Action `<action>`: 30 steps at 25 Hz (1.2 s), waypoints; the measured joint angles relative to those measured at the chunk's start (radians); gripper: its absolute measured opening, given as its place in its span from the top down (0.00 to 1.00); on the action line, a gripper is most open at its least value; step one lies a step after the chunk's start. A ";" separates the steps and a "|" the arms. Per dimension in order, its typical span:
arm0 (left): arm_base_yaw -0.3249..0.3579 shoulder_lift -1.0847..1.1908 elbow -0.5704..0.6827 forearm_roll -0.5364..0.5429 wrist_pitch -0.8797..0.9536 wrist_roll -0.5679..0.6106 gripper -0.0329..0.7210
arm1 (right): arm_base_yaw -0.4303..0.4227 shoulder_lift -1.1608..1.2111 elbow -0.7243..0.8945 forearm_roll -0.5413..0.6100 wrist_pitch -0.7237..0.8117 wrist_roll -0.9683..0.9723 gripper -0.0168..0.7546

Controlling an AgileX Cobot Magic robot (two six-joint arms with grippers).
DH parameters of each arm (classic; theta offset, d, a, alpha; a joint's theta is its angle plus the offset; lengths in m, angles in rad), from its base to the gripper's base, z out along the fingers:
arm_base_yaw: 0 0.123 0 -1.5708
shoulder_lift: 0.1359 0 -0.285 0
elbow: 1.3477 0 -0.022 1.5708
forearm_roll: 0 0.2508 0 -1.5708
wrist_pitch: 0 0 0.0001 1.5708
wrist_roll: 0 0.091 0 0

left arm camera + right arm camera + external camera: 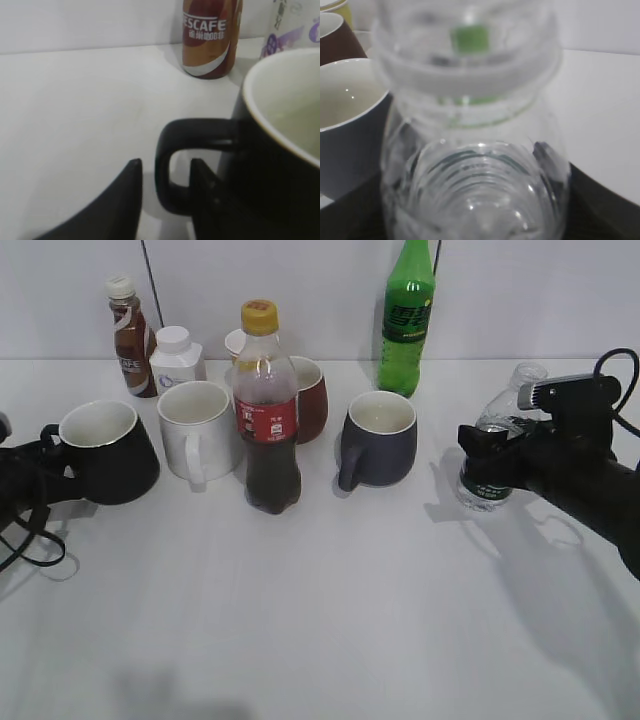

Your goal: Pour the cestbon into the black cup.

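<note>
The black cup (108, 455) stands at the left of the table, its white inside showing and its handle pointing left. My left gripper (48, 445) is at that handle. In the left wrist view the black cup (280, 150) fills the right side, and the left gripper (165, 162) has one finger outside the loop and one inside it, with small gaps on both sides. The cestbon (497, 420) stands upright at the right with no cap on. My right gripper (482, 462) is shut round its body. In the right wrist view the cestbon (475, 165) fills the space between the right gripper's fingers (475, 205).
A red-labelled cola bottle (267, 410) stands mid-table, with a white mug (197, 428), a brown-red mug (310, 398) and a navy-grey mug (378, 438) around it. A green soda bottle (407, 320), a coffee bottle (130, 335) and a white jar (176, 358) stand at the back.
</note>
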 joint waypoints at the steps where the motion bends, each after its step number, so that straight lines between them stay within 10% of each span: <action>1: 0.000 -0.003 0.004 -0.002 -0.002 0.000 0.57 | 0.000 0.000 0.000 0.000 0.000 0.000 0.32; 18: 0.000 -0.384 0.156 -0.002 0.067 0.000 0.43 | 0.000 -0.330 0.000 0.021 0.135 -0.001 0.20; 30: -0.010 -1.332 0.154 -0.040 1.293 -0.105 0.38 | 0.000 -0.984 -0.001 -0.016 0.990 -0.003 0.20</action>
